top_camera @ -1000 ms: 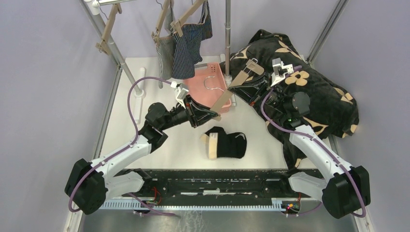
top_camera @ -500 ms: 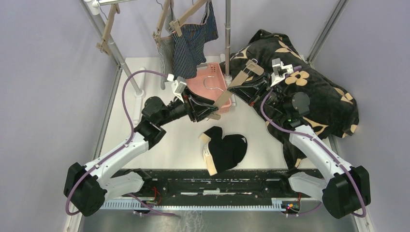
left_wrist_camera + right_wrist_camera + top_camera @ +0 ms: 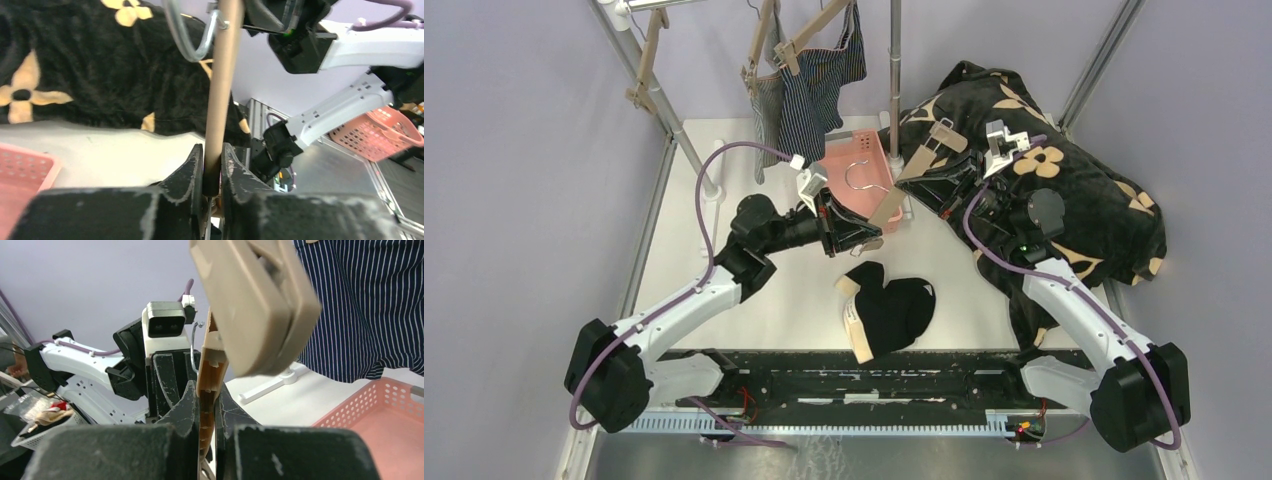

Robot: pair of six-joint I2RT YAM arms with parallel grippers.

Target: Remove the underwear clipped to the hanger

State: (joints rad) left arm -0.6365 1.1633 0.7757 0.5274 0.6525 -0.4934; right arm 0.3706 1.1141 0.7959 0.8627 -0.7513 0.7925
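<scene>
A tan wooden clip hanger (image 3: 887, 205) with a metal hook (image 3: 860, 176) is held in the air between both grippers. My left gripper (image 3: 867, 232) is shut on its lower end; the bar (image 3: 222, 90) runs up from the jaws in the left wrist view. My right gripper (image 3: 929, 182) is shut on its upper end (image 3: 206, 390), just below a tan clip (image 3: 255, 305). The black underwear (image 3: 894, 312) lies loose on the table below. The navy striped underwear (image 3: 819, 85) and the grey-striped underwear (image 3: 766, 115) hang clipped on hangers at the rack.
A pink basket (image 3: 839, 190) stands behind the held hanger. The big black blanket with tan flowers (image 3: 1084, 200) is heaped at the right. Rack poles (image 3: 894, 60) and a slanted pole (image 3: 664, 100) stand at the back. An empty hanger (image 3: 646, 60) hangs at the left.
The black underwear has spread out toward the near edge on the table. My left arm has moved only slightly with the hanger end. The right arm has stayed put.
</scene>
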